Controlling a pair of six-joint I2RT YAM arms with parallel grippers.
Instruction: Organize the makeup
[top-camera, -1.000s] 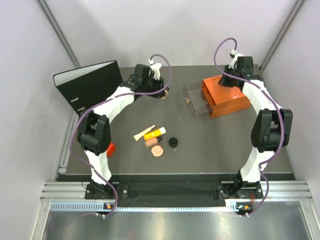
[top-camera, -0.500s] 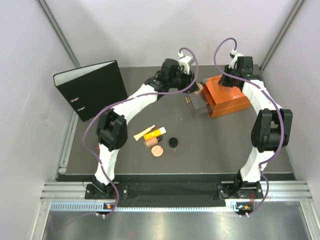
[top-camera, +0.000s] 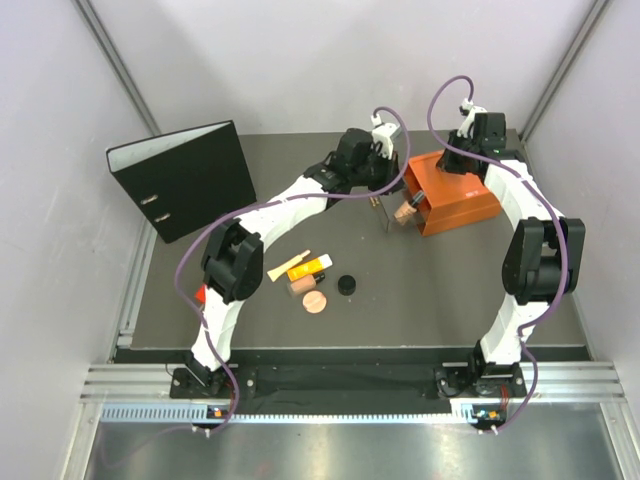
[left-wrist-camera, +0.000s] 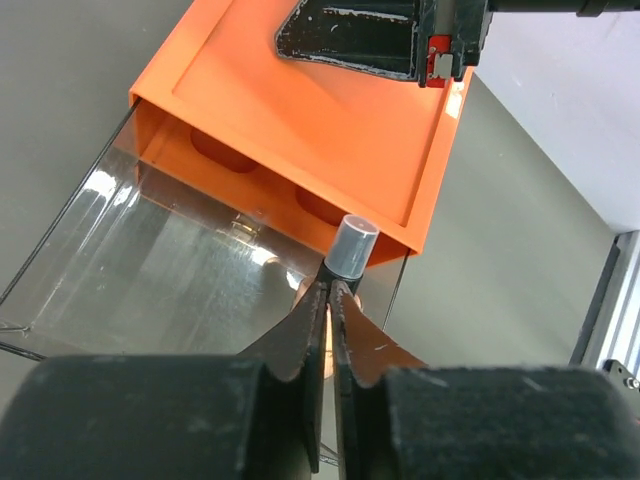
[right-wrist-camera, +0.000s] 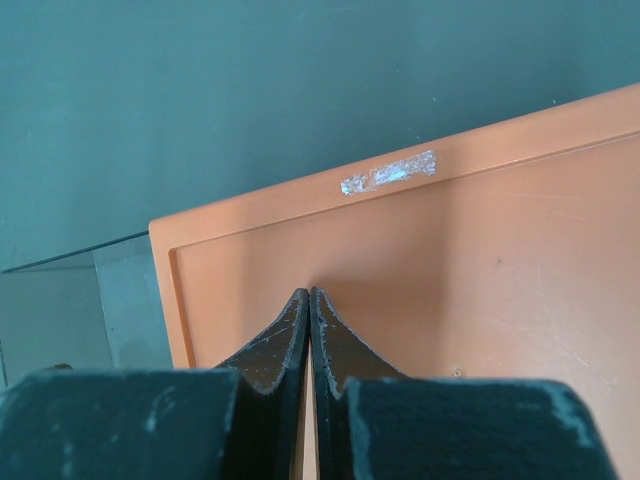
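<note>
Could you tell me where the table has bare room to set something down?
Front right, between the black jar, box and right arm, is bare. Crowded: the makeup cluster and the drawer, where the left end effector has released a capped item.

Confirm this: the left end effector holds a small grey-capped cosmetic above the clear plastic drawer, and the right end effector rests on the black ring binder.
No. The right end effector rests on the orange wooden box, as the right wrist view shows. The left end effector has released the small grey-capped cosmetic in the drawer.
</note>
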